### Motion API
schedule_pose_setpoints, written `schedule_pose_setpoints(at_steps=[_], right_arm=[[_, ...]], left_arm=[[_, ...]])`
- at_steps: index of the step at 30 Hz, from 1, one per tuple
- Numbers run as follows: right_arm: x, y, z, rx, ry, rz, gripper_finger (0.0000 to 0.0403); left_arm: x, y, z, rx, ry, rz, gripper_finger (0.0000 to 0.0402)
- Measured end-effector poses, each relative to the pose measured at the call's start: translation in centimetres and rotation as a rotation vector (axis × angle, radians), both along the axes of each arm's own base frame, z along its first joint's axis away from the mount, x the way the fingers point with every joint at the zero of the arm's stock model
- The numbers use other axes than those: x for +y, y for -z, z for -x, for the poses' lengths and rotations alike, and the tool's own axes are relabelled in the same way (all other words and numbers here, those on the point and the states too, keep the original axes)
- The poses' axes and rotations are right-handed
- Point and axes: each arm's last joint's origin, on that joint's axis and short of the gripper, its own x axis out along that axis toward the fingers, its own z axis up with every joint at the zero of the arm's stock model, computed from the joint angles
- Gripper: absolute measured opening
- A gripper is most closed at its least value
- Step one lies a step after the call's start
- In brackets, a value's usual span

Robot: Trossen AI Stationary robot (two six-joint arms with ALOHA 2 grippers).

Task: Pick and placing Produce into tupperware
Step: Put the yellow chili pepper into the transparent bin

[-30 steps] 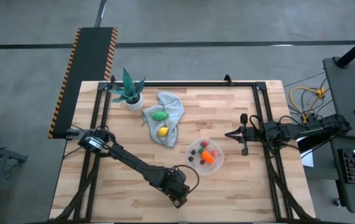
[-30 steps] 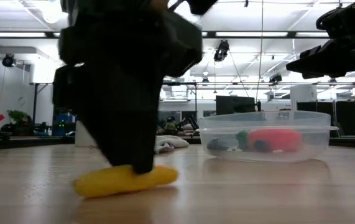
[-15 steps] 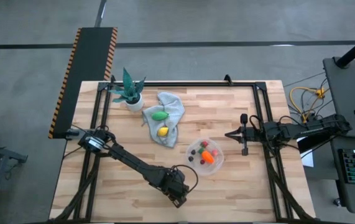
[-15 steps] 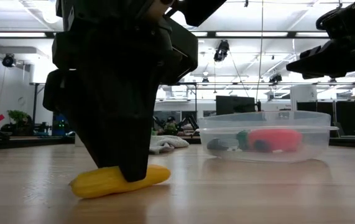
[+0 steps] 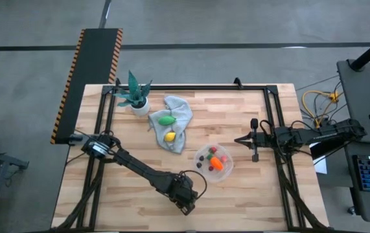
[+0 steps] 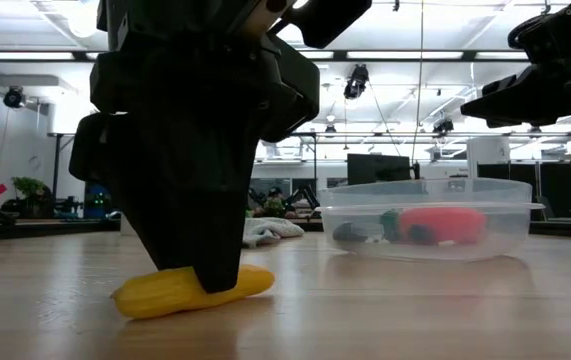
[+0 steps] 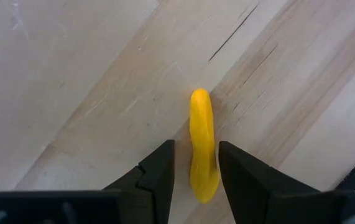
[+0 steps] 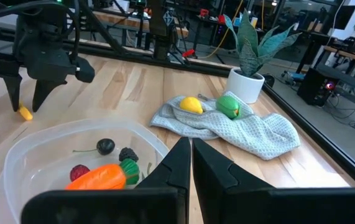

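Since the frame a second ago the left gripper (image 6: 205, 285) has sunk lower over the curved yellow-orange toy sliver (image 6: 187, 291), and that piece has slid a little toward the left of the low view; over the last half second almost nothing has changed.

In the left wrist view the two dark fingers (image 7: 158, 171) stand apart with the sliver (image 7: 202, 144) between them, its lower end in the gap and nearer one finger; whether either pad touches it cannot be told. So the grasp looks set up but not made, and the piece lies flat on the pale wooden table (image 5: 139, 194), low and centre in the high view, where the left gripper (image 5: 185, 206) hides it.

The round clear plastic tupperware bowl (image 5: 214, 161) sits right of centre, well apart from the sliver. It holds an orange toy carrot (image 8: 99, 177) with green top, a red berry (image 8: 79, 172) and two dark berries (image 8: 106, 146). A yellow toy lemon (image 5: 170, 136) and a green toy piece (image 5: 166, 120) lie on a crumpled grey cloth (image 5: 181, 113) above centre, near a green potted plant in a white pot (image 5: 137, 97).

The right gripper (image 5: 254, 139), its fingers together, waits beside the bowl's right side.

The step in hand appears to be picking up the sliver. Next the fingers should close squarely on it, lift clear, then carry up and right over the bowl's rim.
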Motion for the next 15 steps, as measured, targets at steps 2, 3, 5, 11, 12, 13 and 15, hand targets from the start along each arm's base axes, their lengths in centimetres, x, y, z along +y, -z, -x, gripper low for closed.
schedule_pose_setpoints(at_steps=[2,3,5,11,12,13,15], right_arm=[[0.00,0.00,0.00,0.000,0.000,0.000,0.0009],[0.00,0.00,0.00,0.000,0.000,0.000,0.0009],[0.00,0.00,0.00,0.000,0.000,0.000,0.0009],[0.00,0.00,0.00,0.000,0.000,0.000,0.0009],[0.00,0.00,0.00,0.000,0.000,0.000,0.0009],[0.00,0.00,0.00,0.000,0.000,0.000,0.0009],[0.00,0.00,0.00,0.000,0.000,0.000,0.0009]], left_arm=[[-0.01,0.01,-0.01,0.000,0.000,0.001,0.0111],[-0.02,-0.06,-0.03,0.000,0.001,0.001,0.0110],[-0.02,-0.17,-0.09,0.001,0.000,0.001,0.0103],[0.20,-0.18,-0.11,0.011,-0.004,0.000,0.0040],[0.23,-0.25,-0.11,0.010,-0.004,0.001,0.0026],[0.27,-0.26,-0.14,0.010,-0.004,0.004,0.0015],[0.38,-0.51,-0.16,0.010,-0.005,0.010,0.0008]])
